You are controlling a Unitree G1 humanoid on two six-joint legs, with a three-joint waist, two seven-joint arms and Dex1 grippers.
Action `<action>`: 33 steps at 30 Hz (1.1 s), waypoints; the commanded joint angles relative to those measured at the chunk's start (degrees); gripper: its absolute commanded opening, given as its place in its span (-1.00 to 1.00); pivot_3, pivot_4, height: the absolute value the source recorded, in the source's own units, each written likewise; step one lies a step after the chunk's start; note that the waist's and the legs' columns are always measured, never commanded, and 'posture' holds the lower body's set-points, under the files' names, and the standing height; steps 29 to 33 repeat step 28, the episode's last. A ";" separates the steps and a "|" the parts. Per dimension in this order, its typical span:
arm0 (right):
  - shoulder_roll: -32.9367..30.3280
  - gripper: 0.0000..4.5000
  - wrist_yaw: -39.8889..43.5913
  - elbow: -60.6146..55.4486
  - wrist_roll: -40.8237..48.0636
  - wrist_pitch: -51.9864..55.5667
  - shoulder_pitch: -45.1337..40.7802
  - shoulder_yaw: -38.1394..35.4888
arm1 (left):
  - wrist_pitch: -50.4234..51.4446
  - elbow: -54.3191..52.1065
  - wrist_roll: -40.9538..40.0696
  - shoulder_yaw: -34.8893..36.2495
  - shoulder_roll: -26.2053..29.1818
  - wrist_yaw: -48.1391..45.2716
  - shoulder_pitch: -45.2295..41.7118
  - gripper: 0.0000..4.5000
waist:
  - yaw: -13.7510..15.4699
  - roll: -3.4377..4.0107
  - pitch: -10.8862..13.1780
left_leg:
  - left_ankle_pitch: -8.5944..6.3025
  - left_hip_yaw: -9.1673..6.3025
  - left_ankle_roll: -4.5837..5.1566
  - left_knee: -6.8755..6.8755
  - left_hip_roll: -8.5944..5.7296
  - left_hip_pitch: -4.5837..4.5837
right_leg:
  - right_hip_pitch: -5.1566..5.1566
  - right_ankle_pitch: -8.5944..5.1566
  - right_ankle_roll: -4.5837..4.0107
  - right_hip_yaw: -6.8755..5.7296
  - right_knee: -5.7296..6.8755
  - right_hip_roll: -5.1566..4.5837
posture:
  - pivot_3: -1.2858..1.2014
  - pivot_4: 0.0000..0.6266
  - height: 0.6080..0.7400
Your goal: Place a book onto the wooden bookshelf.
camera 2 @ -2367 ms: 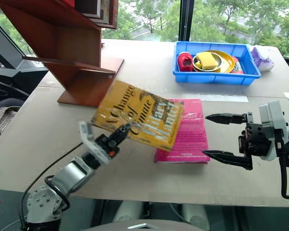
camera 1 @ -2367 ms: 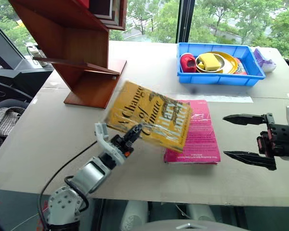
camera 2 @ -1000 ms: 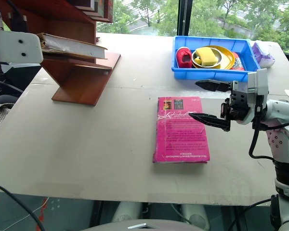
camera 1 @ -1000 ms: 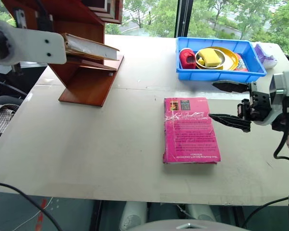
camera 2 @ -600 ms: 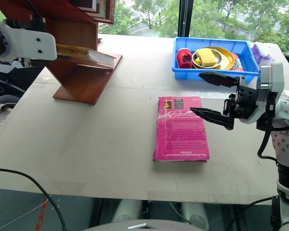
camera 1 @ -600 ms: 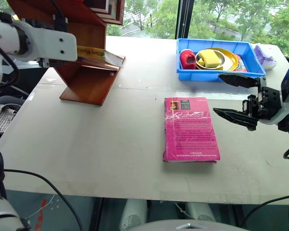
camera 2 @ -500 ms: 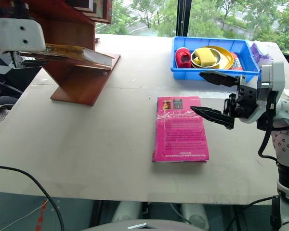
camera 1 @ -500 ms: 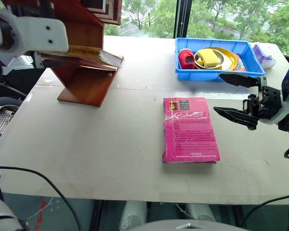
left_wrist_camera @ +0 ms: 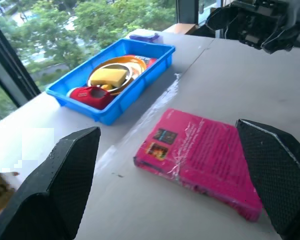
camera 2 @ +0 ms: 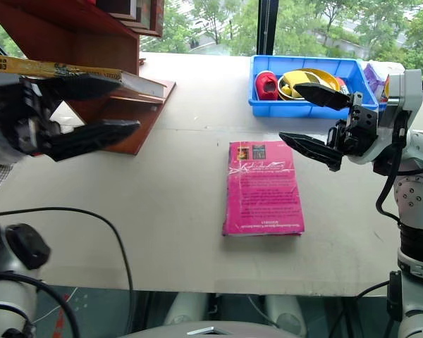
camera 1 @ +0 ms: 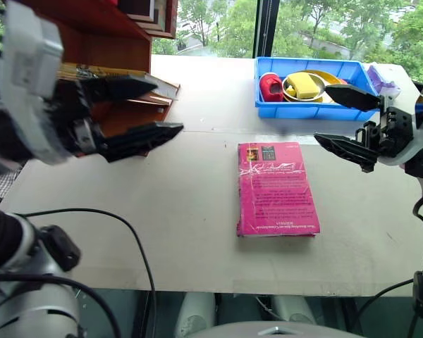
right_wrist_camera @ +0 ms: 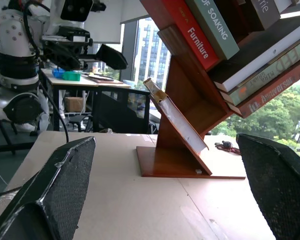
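The yellow book (camera 2: 56,68) lies on a slanted board of the wooden bookshelf (camera 2: 77,28) at the far left of the table; the right wrist view shows this book (right_wrist_camera: 175,115) leaning on the shelf (right_wrist_camera: 190,165). My left gripper (camera 1: 166,105) hangs open and empty in front of the shelf, clear of the book, its fingers (left_wrist_camera: 65,170) spread wide. My right gripper (camera 1: 321,113) is open and empty above the table at the right, near the blue tray.
A magenta-pink paperback (camera 1: 276,186) lies flat mid-table. The blue tray (camera 1: 317,113) at the back right holds a red item and yellow dishes. Several other books (right_wrist_camera: 205,25) fill the upper shelves. A black cable (camera 1: 120,225) loops over the table's near left edge.
My left gripper opened, let go of the yellow book on the shelf board and drew back toward me and rightward, rolling its wrist. The right gripper rose slightly.
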 commanded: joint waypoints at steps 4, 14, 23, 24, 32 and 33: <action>-0.98 1.00 -3.55 -5.55 4.24 2.74 0.58 -3.13 | -14.20 -8.27 1.75 -5.47 -17.05 13.62 18.75 0.98 | -0.05 0.01 -0.09 | 0.12 -0.04 -0.22 -0.06 0.03 -0.02 | -0.04 0.01 -0.02 0.04 -0.04 -0.04 | 0.03 -0.52 1.00; -4.80 1.00 -5.43 -9.49 1.45 3.48 11.48 -6.94 | -51.38 7.05 14.82 -22.22 -16.31 18.27 35.82 0.98 | 0.57 -0.17 -0.15 | -0.01 -0.10 0.00 -0.19 -0.07 0.42 | 0.46 0.01 -0.06 0.04 -0.16 -0.12 | 0.03 -0.52 1.00; -10.72 1.00 0.37 -8.44 -8.56 -0.54 40.43 -22.62 | -62.70 16.38 10.72 -17.24 -7.65 9.48 48.01 0.98 | 0.24 -0.18 -0.16 | -0.07 0.16 0.09 -0.39 0.02 0.77 | 0.76 -0.03 -0.03 0.10 -0.47 -0.09 | 0.03 -0.52 1.00; -10.62 1.00 0.96 -7.67 -10.40 -1.66 43.63 -23.95 | -63.73 17.18 10.48 -16.45 -6.82 8.50 49.97 0.98 | 0.19 -0.18 -0.16 | -0.07 0.15 0.09 -0.42 0.04 0.81 | 0.81 -0.04 -0.04 0.09 -0.53 -0.06 | 0.03 -0.52 1.00; -10.54 1.00 3.22 -5.44 -13.25 -4.79 49.11 -25.29 | -65.06 18.63 9.03 -15.80 -5.01 6.73 54.70 0.98 | 0.09 -0.18 -0.16 | -0.08 0.24 0.10 -0.42 0.10 0.88 | 0.82 -0.21 -0.15 0.15 -0.56 -0.07 | 0.03 -0.52 1.00; -10.54 1.00 3.22 -5.44 -13.25 -4.79 49.11 -25.29 | -65.06 18.63 9.03 -15.80 -5.01 6.73 54.70 0.98 | 0.09 -0.18 -0.16 | -0.08 0.24 0.10 -0.42 0.10 0.88 | 0.82 -0.21 -0.15 0.15 -0.56 -0.07 | 0.03 -0.52 1.00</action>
